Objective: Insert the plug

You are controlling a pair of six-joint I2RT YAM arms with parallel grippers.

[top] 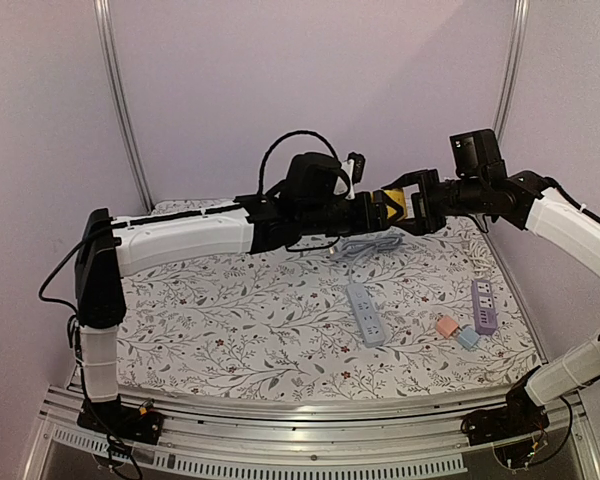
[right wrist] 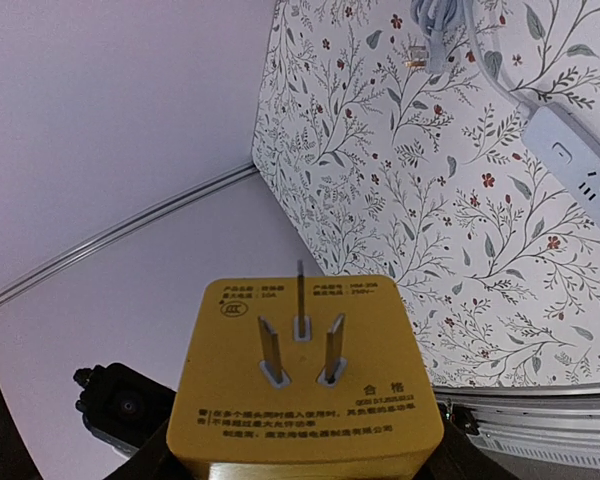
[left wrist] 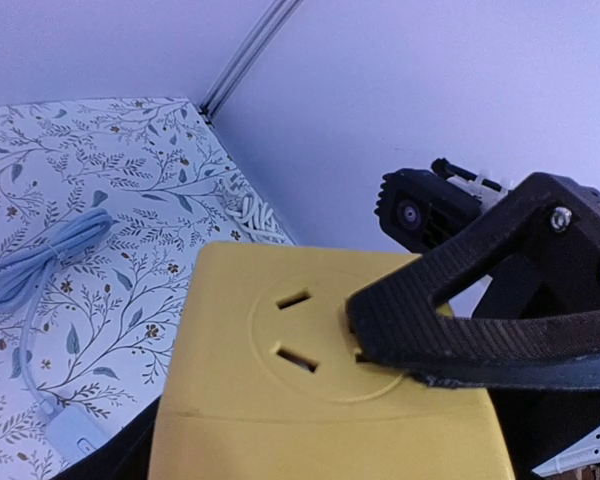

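Observation:
A yellow cube-shaped plug adapter (top: 393, 205) hangs in mid-air above the back of the table, between the two grippers. My left gripper (top: 378, 211) reaches it from the left and my right gripper (top: 412, 204) from the right. In the left wrist view its socket face (left wrist: 300, 345) fills the bottom, with a black finger (left wrist: 480, 330) of the right gripper lying across it. In the right wrist view its three-pronged face (right wrist: 302, 345) points at the camera. The right gripper is shut on the adapter and the left is still open, though their own fingers are mostly hidden.
A light blue power strip (top: 366, 313) lies mid-table, its coiled cable (top: 365, 245) behind it. A purple power strip (top: 483, 305) and two small pink and blue cubes (top: 456, 332) lie at the right. The table's metal rail (top: 280, 410) runs along the front.

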